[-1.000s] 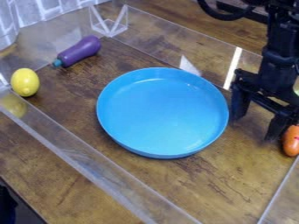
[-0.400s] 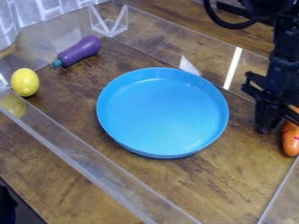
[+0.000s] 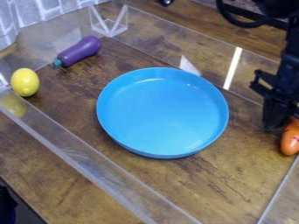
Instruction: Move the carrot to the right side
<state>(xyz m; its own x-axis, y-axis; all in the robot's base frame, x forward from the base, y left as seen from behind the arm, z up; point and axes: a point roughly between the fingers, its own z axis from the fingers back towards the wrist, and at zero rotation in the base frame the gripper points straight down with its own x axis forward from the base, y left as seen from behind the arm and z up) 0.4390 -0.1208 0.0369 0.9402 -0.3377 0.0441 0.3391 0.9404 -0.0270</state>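
Observation:
The carrot [image 3: 289,140] is a small orange piece lying on the wooden table at the far right edge of the view, partly cut off by the frame. My black gripper [image 3: 277,123] points straight down just left of and above the carrot, with its fingers drawn together. The fingertips end right at the carrot's upper end. I cannot tell whether they touch or pinch it. The carrot rests on the table and is not lifted.
A large blue plate [image 3: 128,131] fills the middle of the table. A purple eggplant [image 3: 79,50] lies at the back left and a yellow lemon [image 3: 24,82] at the left edge. Clear plastic walls border the table.
The gripper's fingers, spread wide a second ago, have closed together. The gripper has shifted slightly to the right toward the carrot. The carrot, plate, eggplant and lemon stay in place.

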